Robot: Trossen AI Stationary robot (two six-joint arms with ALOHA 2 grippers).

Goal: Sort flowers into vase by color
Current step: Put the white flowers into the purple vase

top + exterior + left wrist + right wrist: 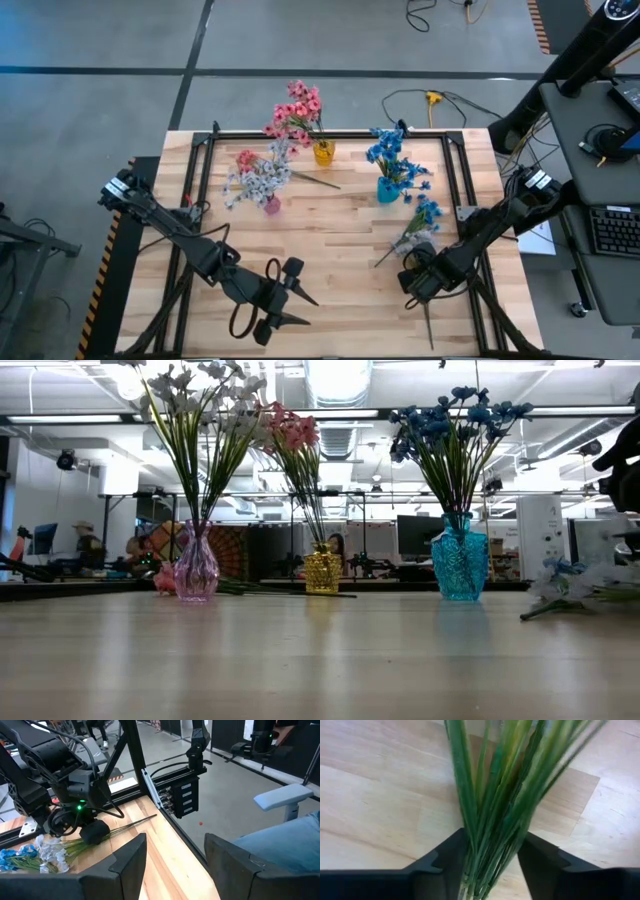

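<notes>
Three vases stand at the table's far side. A pink vase (270,203) holds white-lavender flowers (257,180), a yellow vase (323,153) holds pink ones (296,108), and a blue vase (387,189) holds blue ones (388,152). A blue and white sprig bundle (420,222) lies on the table's right part, and my right gripper (418,262) is closing on its stems. A loose pink flower lies behind the pink vase. My left gripper (305,308) hovers open near the near edge. My right gripper has the bundle's green stems (492,820) between its two fingers (445,865), part-way between the blossoms (30,857) and the stems' free ends (150,817). The fingers point straight down on either side of the stems. The bundle lies on the table.
Black frame rails (200,170) run along the table's left, far and right edges. Bare wood (330,240) stretches across the middle between the arms and the vases. A desk with a keyboard (610,230) stands beyond the right edge.
</notes>
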